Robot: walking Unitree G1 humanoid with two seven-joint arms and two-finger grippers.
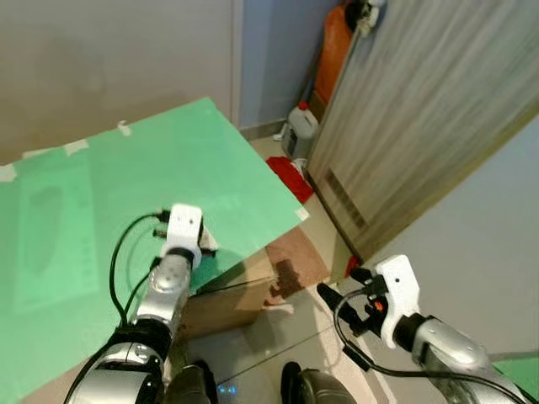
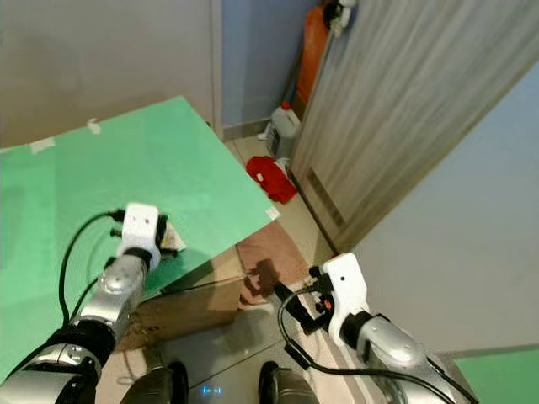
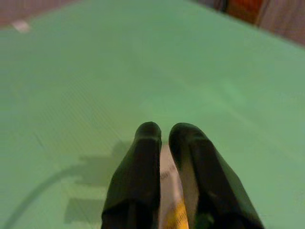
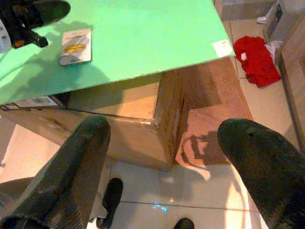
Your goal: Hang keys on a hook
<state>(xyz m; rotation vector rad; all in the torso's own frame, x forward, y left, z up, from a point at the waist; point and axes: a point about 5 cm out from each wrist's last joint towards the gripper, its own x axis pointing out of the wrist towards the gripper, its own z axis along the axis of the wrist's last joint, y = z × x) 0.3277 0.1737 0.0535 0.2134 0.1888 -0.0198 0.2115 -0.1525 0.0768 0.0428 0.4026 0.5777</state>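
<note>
Both grippers hang low, the left over the green board and the right over tiled floor. Right gripper [image 4: 162,157] gapes wide, holding nothing, above a cardboard box [image 4: 143,119] that props up the green board [image 1: 101,202]. Left gripper [image 3: 164,138] has its 2 fingers nearly closed above a flat key card packet [image 4: 76,46] lying near the board's edge. A red cloth [image 1: 290,178] and a white jug [image 1: 300,128] sit by the wooden door [image 1: 421,118].

The small packet [image 4: 75,46] near the front edge of the green board [image 1: 126,194] is mostly hidden behind the left gripper [image 3: 164,131] from the head views. Its print is too small to be read. The cardboard box [image 4: 124,124] is largely covered by the board. The door [image 1: 421,118] is blurred and cut off.
</note>
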